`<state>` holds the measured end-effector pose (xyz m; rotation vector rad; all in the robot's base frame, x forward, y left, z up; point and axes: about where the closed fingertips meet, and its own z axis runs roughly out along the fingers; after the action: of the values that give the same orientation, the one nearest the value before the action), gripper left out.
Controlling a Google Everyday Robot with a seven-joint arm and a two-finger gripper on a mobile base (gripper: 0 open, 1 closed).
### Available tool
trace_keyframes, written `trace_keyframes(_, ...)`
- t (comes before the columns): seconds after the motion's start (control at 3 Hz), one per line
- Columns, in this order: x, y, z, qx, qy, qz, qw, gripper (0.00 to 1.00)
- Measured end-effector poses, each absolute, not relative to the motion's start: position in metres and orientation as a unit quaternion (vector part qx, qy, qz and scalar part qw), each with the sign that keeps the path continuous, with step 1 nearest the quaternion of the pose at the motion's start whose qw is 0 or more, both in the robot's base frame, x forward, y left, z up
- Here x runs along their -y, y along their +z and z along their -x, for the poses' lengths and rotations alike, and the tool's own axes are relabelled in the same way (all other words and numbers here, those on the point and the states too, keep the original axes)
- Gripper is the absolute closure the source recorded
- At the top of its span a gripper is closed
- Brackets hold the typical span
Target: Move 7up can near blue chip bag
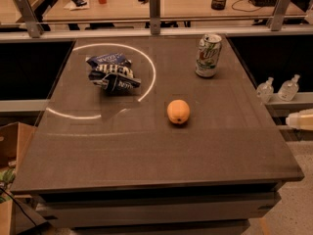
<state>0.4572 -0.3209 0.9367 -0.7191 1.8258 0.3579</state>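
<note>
Hand point(299, 119) is hovering off the tabletop point(146, 153) right edge, grip state cannot be told; 7up can point(208, 56) is standing well apart from blue chip bag point(113, 73).

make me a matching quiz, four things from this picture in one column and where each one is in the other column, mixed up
Things
1. soda can
2. chip bag
3. orange
4. pincer

Places
A. near the middle of the table
B. past the table's right edge, only a pale tip showing
C. back left, inside the white ring
D. back right, standing upright

Pairs: 1-D, 2-C, 3-A, 4-B
</note>
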Motion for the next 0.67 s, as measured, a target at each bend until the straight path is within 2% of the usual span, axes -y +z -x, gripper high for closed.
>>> trace_keyframes(0.67, 0.297, 0.923, -0.487, -0.752, 0.142, 0.259, 0.589, 0.00)
